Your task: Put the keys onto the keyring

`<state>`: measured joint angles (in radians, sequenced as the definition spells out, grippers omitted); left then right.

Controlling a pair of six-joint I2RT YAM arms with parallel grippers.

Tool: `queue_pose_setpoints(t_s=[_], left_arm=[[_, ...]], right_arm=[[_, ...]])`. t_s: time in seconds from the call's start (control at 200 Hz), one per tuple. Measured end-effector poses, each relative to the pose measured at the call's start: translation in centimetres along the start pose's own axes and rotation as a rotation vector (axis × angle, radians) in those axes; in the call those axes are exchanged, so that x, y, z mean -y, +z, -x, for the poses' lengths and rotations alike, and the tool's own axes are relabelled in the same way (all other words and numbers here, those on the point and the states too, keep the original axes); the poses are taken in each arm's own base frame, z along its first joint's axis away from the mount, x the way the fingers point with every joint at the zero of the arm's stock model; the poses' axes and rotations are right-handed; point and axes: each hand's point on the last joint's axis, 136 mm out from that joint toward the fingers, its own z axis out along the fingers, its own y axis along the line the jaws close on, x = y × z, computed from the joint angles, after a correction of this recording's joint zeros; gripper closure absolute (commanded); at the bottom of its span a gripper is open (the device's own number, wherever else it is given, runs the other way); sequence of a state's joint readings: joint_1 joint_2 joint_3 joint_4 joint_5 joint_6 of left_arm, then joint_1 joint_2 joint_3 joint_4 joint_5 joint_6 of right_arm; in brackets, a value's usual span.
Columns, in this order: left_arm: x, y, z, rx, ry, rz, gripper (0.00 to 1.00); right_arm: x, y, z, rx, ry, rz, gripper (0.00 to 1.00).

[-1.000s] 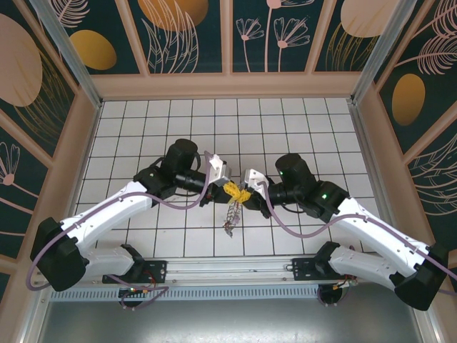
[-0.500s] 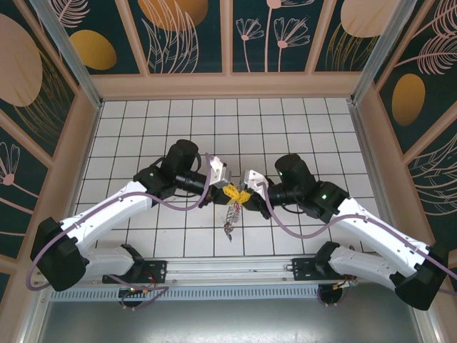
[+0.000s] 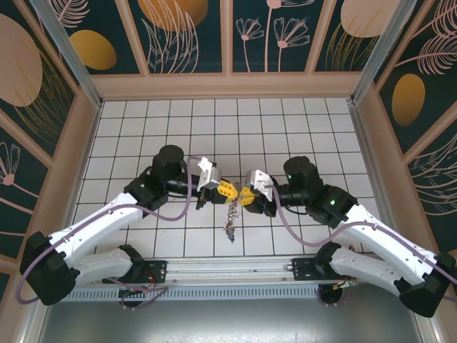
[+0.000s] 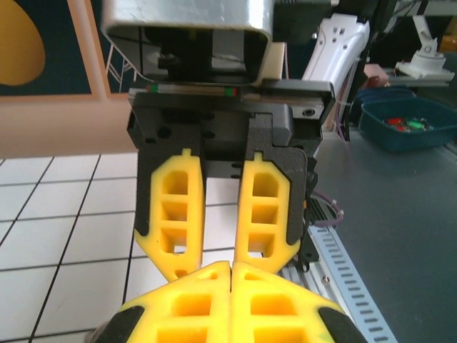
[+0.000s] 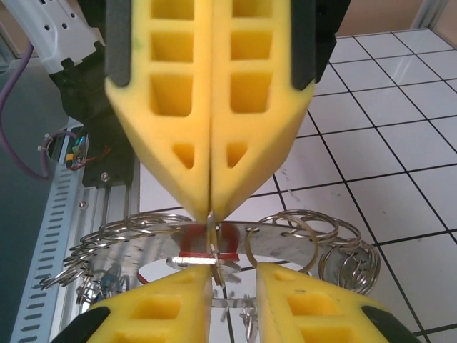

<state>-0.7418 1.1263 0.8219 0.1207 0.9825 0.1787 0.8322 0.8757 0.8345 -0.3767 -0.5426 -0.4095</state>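
Right now I am holding my left gripper and my right gripper tip to tip above the white tiled table, near its front middle. I am clenching my left fingers fully together. At their very tip they are pinching a thin silvery sliver at the keyring. I cannot tell whether that sliver is the ring's own rim or one of its fringe pieces.

My right fingers are standing released, with a clear gap between them. The same sliver is running down into that gap, just beside one finger, and I cannot tell whether it is touching.

In the right wrist view the keyring is lying nearly flat just beneath my left fingertips, with small wire loops crowding its rim. From above it is hanging as a bunch just below the two grippers, over the tiles.

A red patch is showing at the ring's flat face. I cannot tell whether it is a key's head.
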Motion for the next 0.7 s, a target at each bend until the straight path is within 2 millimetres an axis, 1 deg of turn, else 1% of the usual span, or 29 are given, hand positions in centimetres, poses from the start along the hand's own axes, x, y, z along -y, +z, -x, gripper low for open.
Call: queue_pose_setpoints(t_s=[0.175, 0.205, 0.22, 0.28, 0.29, 0.355, 0.455, 0.556, 0.701], left_arm=[[0.06, 0.11, 0.01, 0.047, -0.016, -0.007, 1.0], [0.04, 0.11, 0.03, 0.054, -0.018, -0.006, 1.0], [0.04, 0.12, 0.05, 0.058, -0.018, -0.006, 1.0], [0.03, 0.11, 0.12, 0.077, -0.018, -0.004, 1.0], [0.03, 0.11, 0.14, 0.081, -0.017, -0.004, 1.0], [0.08, 0.08, 0.13, 0.104, -0.017, -0.003, 1.0], [0.13, 0.03, -0.14, 0.13, -0.021, 0.001, 1.0], [0.06, -0.01, -0.57, 0.141, -0.034, 0.011, 1.0], [0.16, -0.18, -0.31, 0.176, -0.029, 0.015, 1.0]], right_arm=[[-0.17, -0.25, 0.46, 0.019, -0.002, 0.004, 0.75], [-0.21, -0.25, 0.53, 0.022, -0.001, 0.006, 0.76], [-0.22, -0.26, 0.57, 0.024, 0.0, 0.007, 0.78], [-0.34, -0.27, 0.77, 0.033, 0.009, 0.015, 0.98], [-0.35, -0.27, 0.79, 0.034, 0.009, 0.016, 1.0], [-0.42, -0.24, 0.96, 0.041, 0.008, 0.023, 1.0], [-0.47, 0.06, 0.7, 0.033, 0.02, 0.04, 1.0], [-0.49, 0.46, 0.24, 0.016, 0.036, 0.056, 0.88], [-0.36, 0.72, 0.17, 0.013, 0.042, 0.058, 0.87]])
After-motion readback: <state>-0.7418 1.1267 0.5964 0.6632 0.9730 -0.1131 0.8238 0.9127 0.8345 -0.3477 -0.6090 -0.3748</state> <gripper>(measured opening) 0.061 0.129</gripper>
